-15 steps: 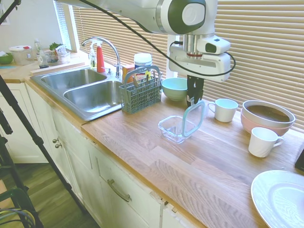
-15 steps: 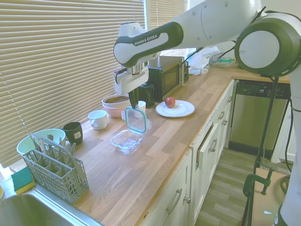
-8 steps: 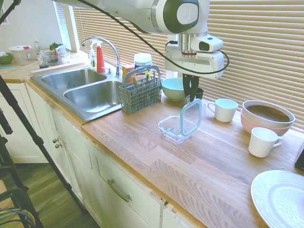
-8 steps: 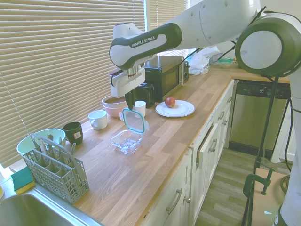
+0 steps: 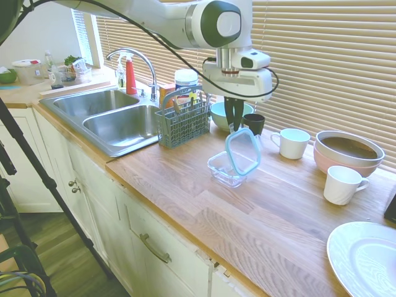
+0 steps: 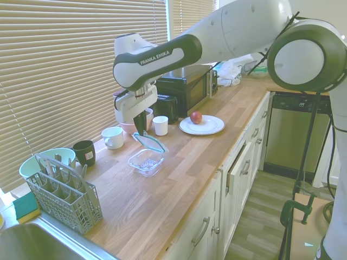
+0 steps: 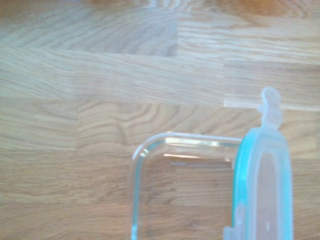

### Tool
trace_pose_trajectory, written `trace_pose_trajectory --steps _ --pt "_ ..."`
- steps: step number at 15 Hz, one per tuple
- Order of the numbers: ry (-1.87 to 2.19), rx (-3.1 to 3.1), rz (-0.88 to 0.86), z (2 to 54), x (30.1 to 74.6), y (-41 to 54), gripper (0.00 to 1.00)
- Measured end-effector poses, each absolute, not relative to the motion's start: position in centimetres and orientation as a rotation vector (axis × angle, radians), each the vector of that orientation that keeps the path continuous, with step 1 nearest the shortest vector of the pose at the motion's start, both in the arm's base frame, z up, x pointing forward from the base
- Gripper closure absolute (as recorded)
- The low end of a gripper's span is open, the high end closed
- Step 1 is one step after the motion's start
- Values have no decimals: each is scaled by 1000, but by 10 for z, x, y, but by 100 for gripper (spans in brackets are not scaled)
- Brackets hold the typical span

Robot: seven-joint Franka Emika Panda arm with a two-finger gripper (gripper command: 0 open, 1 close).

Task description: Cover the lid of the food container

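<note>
The food container, a small clear glass square dish, sits on the wooden counter; it also shows in the second exterior view and as a clear rim in the wrist view. The lid, clear with a teal rim, hangs tilted over the dish's far side, its lower edge close to the rim. My gripper is shut on the lid's upper edge. From the other side, the gripper holds the lid slanting down above the dish. The lid's teal edge stands beside the dish in the wrist view.
A grey cutlery basket and the steel sink lie to the left. Behind the arm are a pale green bowl and a dark cup. White mugs, stacked bowls and a white plate stand to the right.
The arm has shifted toward the sink side, carrying the lid. The lid has tipped from nearly upright to a flatter slant over the dish.
</note>
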State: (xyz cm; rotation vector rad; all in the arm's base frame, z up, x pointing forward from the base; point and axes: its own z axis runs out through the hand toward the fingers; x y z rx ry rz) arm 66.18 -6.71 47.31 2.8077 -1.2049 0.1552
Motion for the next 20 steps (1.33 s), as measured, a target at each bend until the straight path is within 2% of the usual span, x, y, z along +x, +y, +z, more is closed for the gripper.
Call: trace_pose_trajectory --steps 10,20 --pt "-1146 2781 126 428 676 -25 100" --pt "-1126 2775 104 407 680 -10 100"
